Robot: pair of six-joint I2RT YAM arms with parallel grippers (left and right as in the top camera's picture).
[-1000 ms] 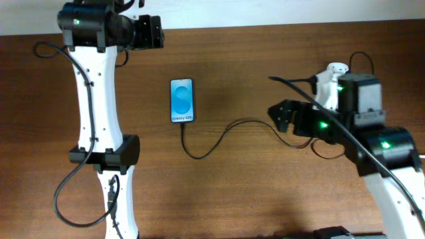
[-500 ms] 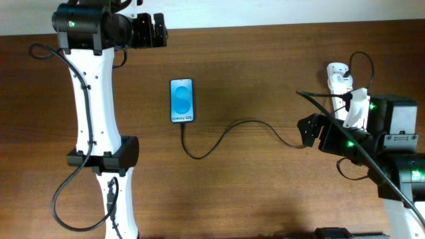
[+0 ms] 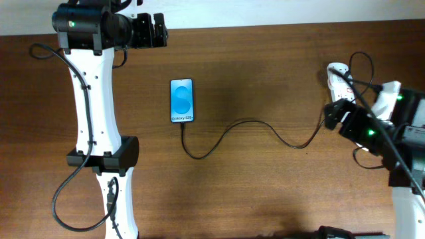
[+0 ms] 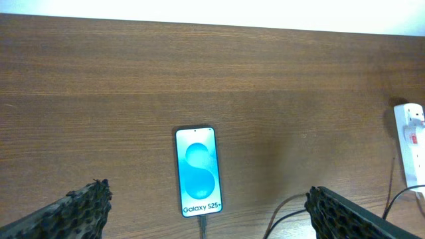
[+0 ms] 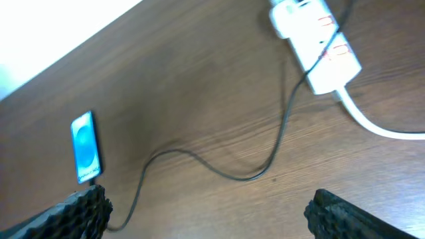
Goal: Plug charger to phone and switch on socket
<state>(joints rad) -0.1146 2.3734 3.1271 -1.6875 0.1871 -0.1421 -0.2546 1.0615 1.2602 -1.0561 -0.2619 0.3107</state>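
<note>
The phone (image 3: 182,100) lies flat on the table, its blue screen lit; it also shows in the left wrist view (image 4: 197,171) and the right wrist view (image 5: 85,146). The thin black charger cable (image 3: 246,124) runs from the phone's lower end, where its plug tip (image 4: 202,224) sits in the port, across to the white socket strip (image 3: 337,78), also in the right wrist view (image 5: 316,43). My left gripper (image 3: 157,30) is open and empty at the far edge. My right gripper (image 3: 330,115) is open and empty, below the socket.
The socket's thick white cord (image 5: 378,126) leaves to the right. The left arm's black cable (image 3: 70,192) loops beside its base at the front left. The brown wooden table (image 3: 252,186) ends at a white wall along the far edge.
My right arm has drawn back to the right, away from the middle of the table, uncovering the cable and the socket. The left arm shifted slightly. Phone and cable stay put.
</note>
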